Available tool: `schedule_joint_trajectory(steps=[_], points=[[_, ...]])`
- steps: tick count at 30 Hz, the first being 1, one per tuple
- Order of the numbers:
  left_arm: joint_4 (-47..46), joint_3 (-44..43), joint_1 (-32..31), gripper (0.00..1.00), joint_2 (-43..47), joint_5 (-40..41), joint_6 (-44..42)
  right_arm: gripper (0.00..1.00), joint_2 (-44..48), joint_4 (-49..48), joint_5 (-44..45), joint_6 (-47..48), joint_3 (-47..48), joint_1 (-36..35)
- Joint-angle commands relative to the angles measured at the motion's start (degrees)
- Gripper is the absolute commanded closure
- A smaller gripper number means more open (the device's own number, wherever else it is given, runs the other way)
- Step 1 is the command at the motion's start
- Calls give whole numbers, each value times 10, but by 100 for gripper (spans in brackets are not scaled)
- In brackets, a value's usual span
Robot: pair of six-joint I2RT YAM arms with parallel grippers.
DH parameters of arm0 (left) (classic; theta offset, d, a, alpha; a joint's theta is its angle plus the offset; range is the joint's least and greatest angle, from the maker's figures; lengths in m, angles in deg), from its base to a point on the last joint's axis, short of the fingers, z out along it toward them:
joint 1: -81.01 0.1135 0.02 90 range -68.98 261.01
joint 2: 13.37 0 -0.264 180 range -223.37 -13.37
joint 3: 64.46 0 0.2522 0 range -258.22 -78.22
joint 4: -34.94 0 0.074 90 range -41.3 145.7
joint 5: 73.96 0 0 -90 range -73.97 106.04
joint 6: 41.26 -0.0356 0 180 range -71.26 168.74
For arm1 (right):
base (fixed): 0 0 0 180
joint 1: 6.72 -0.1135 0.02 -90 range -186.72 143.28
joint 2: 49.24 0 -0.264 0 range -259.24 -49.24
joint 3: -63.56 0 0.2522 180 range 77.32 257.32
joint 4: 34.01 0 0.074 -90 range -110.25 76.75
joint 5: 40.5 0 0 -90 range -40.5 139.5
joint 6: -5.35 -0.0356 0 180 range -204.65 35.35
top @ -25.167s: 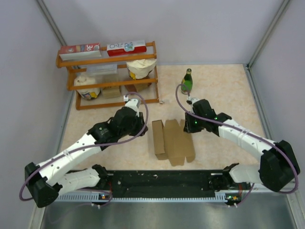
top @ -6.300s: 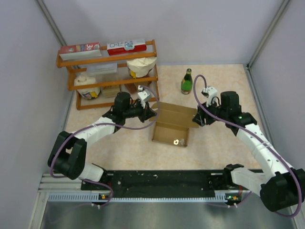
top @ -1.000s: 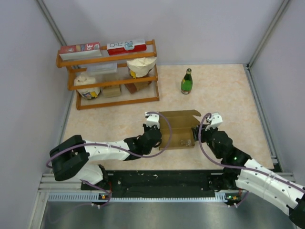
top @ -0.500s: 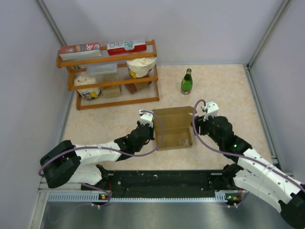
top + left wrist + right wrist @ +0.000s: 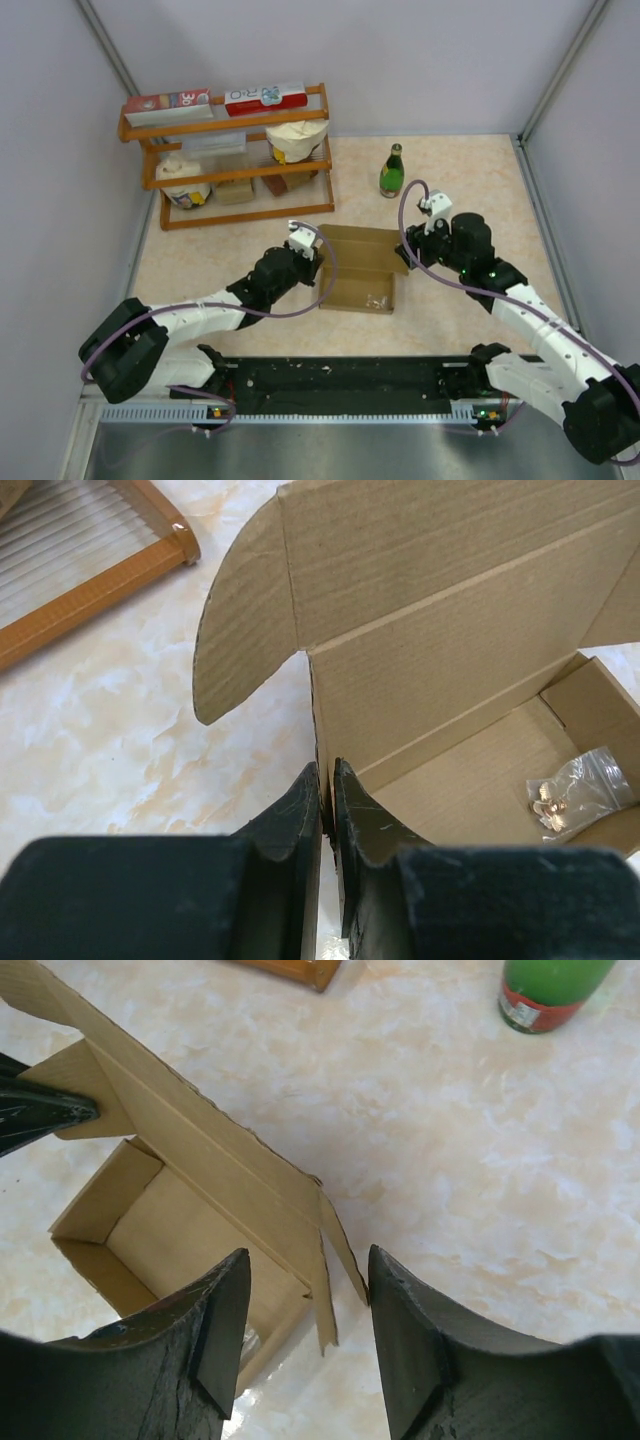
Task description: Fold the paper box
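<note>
The paper box [image 5: 352, 282] is a plain brown cardboard tray that lies open in the middle of the table, its lid panel [image 5: 440, 570] standing up at the back. A small clear bag of metal parts [image 5: 577, 794] rests inside it. My left gripper [image 5: 325, 770] is shut on the lid's left side flap, seen from above at the box's left corner [image 5: 312, 252]. At the box's right end my right gripper [image 5: 308, 1252] stands open. The side flap [image 5: 338, 1245] hangs between its fingers, touching neither.
A wooden shelf [image 5: 230, 150] with cartons, bags and small boxes stands at the back left; its foot shows in the left wrist view [image 5: 110, 575]. A green bottle [image 5: 391, 172] stands behind the box, near my right arm. Grey walls enclose the table.
Both wrists have travelled away from the near edge toward the back, staying at the box's two ends. The box has turned a little and its lid panel leans further back.
</note>
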Motion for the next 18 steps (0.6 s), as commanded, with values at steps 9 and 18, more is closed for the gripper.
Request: schedule_joint_trajectory(steps=[9, 18], points=[[-22, -9, 15, 87, 15, -54, -21, 57, -33, 26, -28, 13, 32, 8], [-19, 2, 23, 87, 27, -48, -14, 63, -47, 30, -18, 9, 26, 8]])
